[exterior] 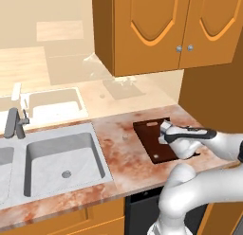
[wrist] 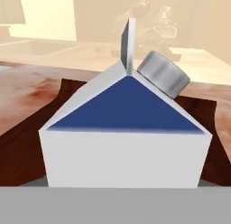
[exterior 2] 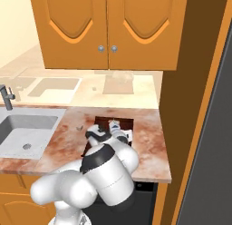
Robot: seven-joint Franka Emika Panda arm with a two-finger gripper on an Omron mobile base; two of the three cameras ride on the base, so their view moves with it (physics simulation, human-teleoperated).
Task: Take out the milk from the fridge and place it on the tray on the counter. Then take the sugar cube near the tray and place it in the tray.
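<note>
1. Sink [exterior: 61, 158] is sitting at the left of the left base view, sunk into the counter [exterior: 118, 158]; it is playing no part right now.
2. Sugar cube [exterior: 125, 136] is lying on bare counter left of the tray [exterior: 144, 127], near its left edge but apart from it. In the right base view it is sitting at [exterior 2: 79, 127].
3. Tray is lying right of centre in the left base view, with its right part covered by the hand.
4. Milk [wrist: 126, 151] is standing upright over the tray, close to the hand camera with its cap at upper right. In the right base view it is showing at [exterior 2: 115, 126]. Its base is hidden, so I cannot tell whether it is resting on the tray.
5. Gripper [exterior: 166, 133] is reaching in from the right at the carton. The fingertips are hidden, so I cannot tell whether the jaws are clamping the milk or standing loose around it.
6. Risks, as I am judging them:
   - Letting go while the carton is hanging above the tray could be tipping it over.
   - Pulling back sideways could be dragging the carton off the low rim.
   - Going for the cube with the carton close by could be knocking it.
</note>
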